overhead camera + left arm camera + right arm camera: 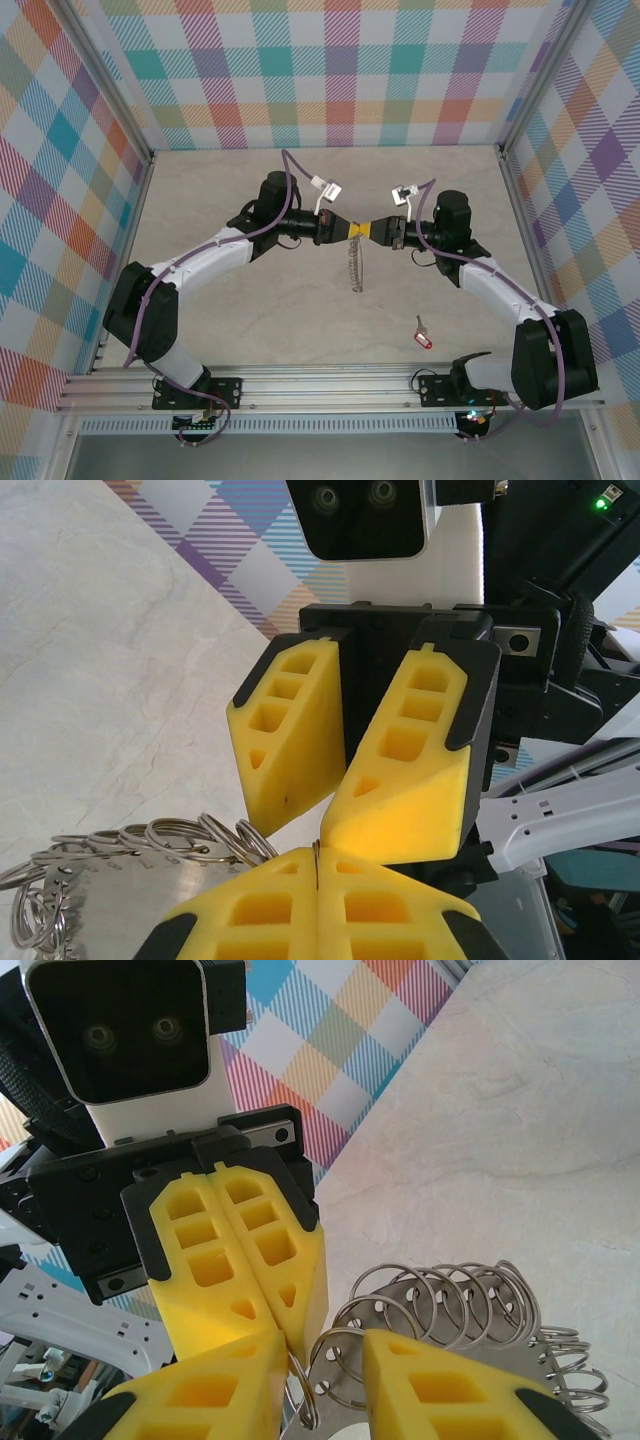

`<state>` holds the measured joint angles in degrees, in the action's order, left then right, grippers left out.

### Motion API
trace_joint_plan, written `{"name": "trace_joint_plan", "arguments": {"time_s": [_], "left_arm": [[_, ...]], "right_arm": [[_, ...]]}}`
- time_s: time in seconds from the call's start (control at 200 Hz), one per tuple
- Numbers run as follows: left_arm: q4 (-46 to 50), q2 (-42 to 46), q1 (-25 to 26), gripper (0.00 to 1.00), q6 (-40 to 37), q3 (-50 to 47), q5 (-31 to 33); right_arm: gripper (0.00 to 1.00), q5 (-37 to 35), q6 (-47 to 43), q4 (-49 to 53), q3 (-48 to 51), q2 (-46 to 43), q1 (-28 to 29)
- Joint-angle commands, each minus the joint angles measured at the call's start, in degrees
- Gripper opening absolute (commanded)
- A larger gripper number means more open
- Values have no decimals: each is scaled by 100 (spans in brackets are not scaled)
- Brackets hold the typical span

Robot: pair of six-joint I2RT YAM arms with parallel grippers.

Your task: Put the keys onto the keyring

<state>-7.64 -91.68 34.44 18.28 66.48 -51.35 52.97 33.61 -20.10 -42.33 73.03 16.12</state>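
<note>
The pale stone-patterned table (250,320) lies below both claws, which meet tip to tip above its middle. The left arm (200,268) reaches in from one side and the right arm (500,290) from the other.

The left gripper (356,231) is clenched: in its own wrist view its two yellow fingers (250,910) press flat together, with a thin metal edge of the keyring pinched in the seam between them. The right gripper (369,232) faces it head on. Its yellow fingers (430,1385) stand apart with a clear gap, so it is released, and one of the ring's wire loops sits in that gap without being squeezed from both sides. In the left wrist view one of its fingertips touches the tips of the left gripper.

The keyring (353,268) hangs edge-on straight down from the clenched left claw, just below the spot where the two claws meet, clear of the table. Close up it is grey metal, its rim strung with many small wire loops (450,1295) that fan out beside the right gripper's fingers.

The key (423,340), tiny, with a red head and a short silver blade, lies flat on the table, well apart from both claws, on the right gripper's side and nearer that arm's base.
</note>
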Motion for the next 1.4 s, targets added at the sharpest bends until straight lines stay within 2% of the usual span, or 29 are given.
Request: {"name": "trace_joint_plan", "arguments": {"time_s": [0.0,0.895,1.395], "left_arm": [[-115,-26,70,0,-164,182,84],[-280,-91,37,0,-176,176,27],[-351,-123,28,0,-122,190,38]], "right_arm": [[29,177,-43,-181,100,29,56],[30,-146,100,-240,137,3,18],[32,220,188,-431,194,67,10]]}}
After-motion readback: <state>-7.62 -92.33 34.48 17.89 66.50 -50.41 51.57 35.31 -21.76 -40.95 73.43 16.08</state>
